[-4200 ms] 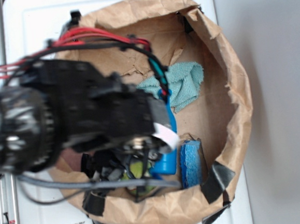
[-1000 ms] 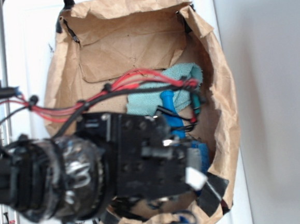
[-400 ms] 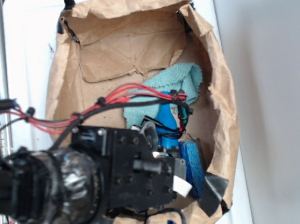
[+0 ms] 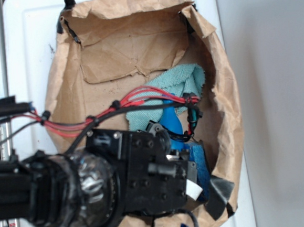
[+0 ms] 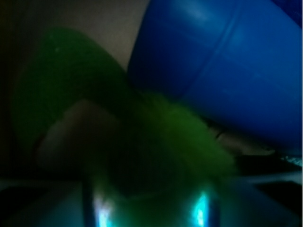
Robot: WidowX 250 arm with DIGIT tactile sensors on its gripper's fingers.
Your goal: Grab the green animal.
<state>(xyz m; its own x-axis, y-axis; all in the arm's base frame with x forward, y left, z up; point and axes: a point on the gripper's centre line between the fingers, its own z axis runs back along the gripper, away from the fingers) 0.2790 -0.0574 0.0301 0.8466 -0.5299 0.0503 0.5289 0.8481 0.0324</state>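
The green animal fills the wrist view as dark lime-green fuzz with one long ear reaching to the upper left. It lies between my gripper's two fingers, whose inner edges glow at the bottom left and right and press against the fur. A blue bottle lies right beside it at the upper right. In the exterior view the arm covers the gripper and the toy, low inside the paper bag.
The brown paper bag walls the space on all sides. A teal rag lies behind the blue bottle. A blue sponge lies by the bag's right wall. Red and black cables arch over the arm.
Since 4.2 s ago the arm has swung down and right, so the toy no longer shows from outside. In the last half second it has shifted slightly right.
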